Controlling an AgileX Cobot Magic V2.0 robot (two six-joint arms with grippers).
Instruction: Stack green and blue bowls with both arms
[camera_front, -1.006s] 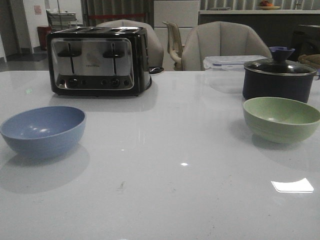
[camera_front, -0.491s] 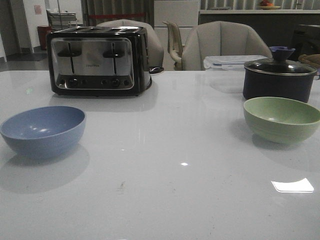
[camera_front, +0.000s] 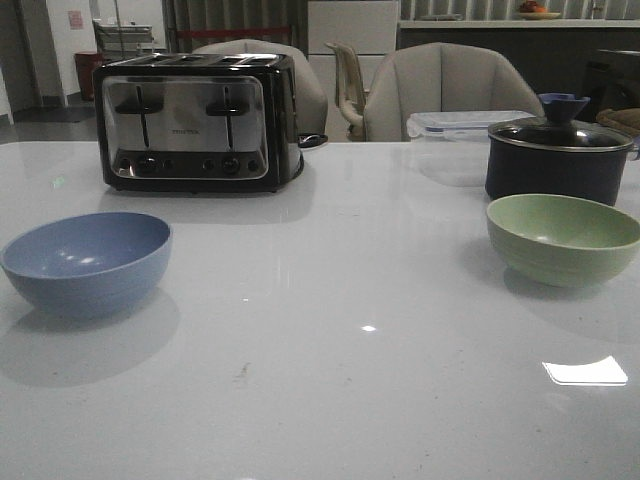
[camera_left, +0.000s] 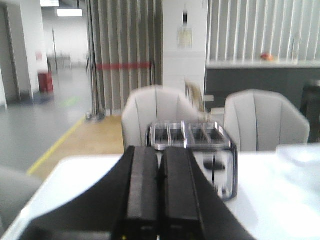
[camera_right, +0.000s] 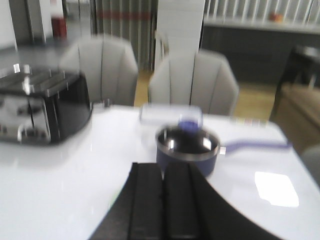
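Observation:
The dusty blue bowl (camera_front: 88, 262) sits upright on the white table at the left of the front view. The pale green bowl (camera_front: 562, 238) sits upright at the right, just in front of the navy pot. Both bowls are empty and far apart. Neither arm shows in the front view. My left gripper (camera_left: 159, 152) is shut and empty, held above the table and facing the toaster. My right gripper (camera_right: 163, 170) is shut and empty, facing the navy pot. Only a bit of the green bowl shows in the right wrist view.
A black and chrome toaster (camera_front: 194, 121) stands at the back left. A dark navy lidded pot (camera_front: 557, 154) with a long handle (camera_right: 255, 146) stands at the back right, a clear lidded box (camera_front: 462, 124) behind it. Grey chairs (camera_front: 440, 88) line the far edge.

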